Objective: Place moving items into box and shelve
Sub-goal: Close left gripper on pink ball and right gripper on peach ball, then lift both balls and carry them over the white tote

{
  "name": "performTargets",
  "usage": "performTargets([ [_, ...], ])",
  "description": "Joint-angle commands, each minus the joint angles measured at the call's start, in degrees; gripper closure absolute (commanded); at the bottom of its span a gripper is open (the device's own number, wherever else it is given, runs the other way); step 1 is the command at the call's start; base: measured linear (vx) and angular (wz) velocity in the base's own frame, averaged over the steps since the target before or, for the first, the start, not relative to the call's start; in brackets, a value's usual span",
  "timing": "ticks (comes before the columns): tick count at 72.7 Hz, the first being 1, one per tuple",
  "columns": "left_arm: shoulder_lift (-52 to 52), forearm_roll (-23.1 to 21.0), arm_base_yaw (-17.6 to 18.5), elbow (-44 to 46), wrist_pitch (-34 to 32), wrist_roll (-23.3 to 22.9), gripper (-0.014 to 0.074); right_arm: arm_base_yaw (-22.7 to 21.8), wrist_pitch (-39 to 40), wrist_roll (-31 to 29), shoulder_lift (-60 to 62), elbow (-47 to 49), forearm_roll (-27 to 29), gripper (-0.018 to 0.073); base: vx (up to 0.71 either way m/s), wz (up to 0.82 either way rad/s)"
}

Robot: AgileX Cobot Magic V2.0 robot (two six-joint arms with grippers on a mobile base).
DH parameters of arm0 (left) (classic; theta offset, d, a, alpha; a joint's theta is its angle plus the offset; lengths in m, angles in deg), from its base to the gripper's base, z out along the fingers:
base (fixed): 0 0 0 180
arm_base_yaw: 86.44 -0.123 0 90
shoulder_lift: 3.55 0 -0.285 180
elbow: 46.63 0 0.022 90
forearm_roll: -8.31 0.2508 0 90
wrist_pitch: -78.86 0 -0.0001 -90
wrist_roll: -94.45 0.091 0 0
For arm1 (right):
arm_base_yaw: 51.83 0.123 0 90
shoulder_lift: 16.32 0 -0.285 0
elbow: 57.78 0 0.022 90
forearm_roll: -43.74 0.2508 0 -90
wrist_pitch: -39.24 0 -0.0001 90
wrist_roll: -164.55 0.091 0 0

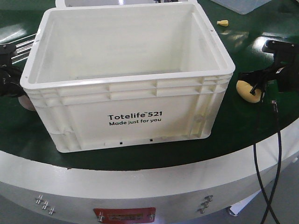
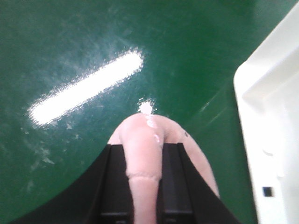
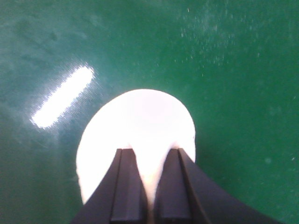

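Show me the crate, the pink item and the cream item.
white crate [image 1: 93, 119]: front view, printed side wall.
pink item [image 2: 145, 142]: left wrist view, rounded top.
cream round item [image 3: 140, 116]: right wrist view, upper face.

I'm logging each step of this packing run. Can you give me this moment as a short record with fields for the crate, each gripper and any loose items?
surface: green table
box: white crate, upright, open-topped, nothing visible inside
left gripper: shut on pink soft item, outside the crate by its left side
right gripper: shut on pale yellow round item, outside the crate to its right
loose: small yellow piece on the table beyond the crate's far right corner
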Motion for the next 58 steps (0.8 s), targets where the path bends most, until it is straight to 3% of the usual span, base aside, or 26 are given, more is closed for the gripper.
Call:
performTargets([
  [1, -4.85, -0.10, 0.19, 1.22, -5.38, -0.01, 0.0603, -0.14, 4.96, -0.96, 4.81, 1.38, -0.12, 0.0567, 0.00, 0.00],
  [58, -23.33, -0.05, 0.19, 1.22, -18.77, 0.47, 0.0600, -0.14, 11.49, -6.55, 26.55, 1.38, -0.33, 0.0567, 0.00, 0.00],
])
